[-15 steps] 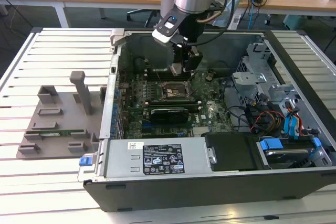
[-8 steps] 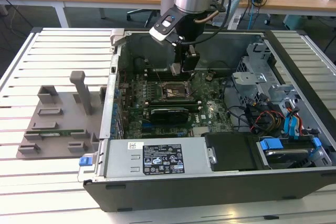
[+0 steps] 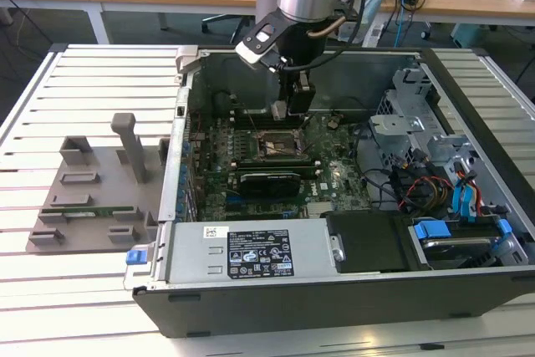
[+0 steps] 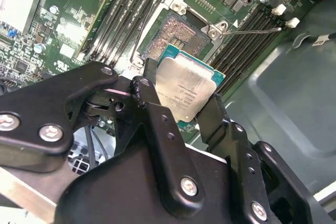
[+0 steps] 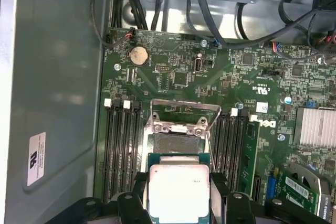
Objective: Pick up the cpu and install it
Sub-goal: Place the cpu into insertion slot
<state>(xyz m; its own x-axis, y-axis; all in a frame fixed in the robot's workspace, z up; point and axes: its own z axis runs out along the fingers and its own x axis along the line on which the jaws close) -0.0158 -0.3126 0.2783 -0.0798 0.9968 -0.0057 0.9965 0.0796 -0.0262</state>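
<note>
Gripping the cpu [image 5: 178, 195] by two opposite edges, the gripper [image 5: 178, 184] hangs low over the motherboard [image 5: 173, 77]. In the exterior view it sits about twelve o'clock from the open socket [image 3: 280, 146]. The carry-to-socket step looks under way. Seating likely calls for squaring up, then lowering flat.

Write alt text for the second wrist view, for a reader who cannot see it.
The gripper holds the cpu, silvery top showing, by its edges between black jaws. Just past it lies the open, empty socket on the green motherboard, with dark memory slots alongside.
</note>
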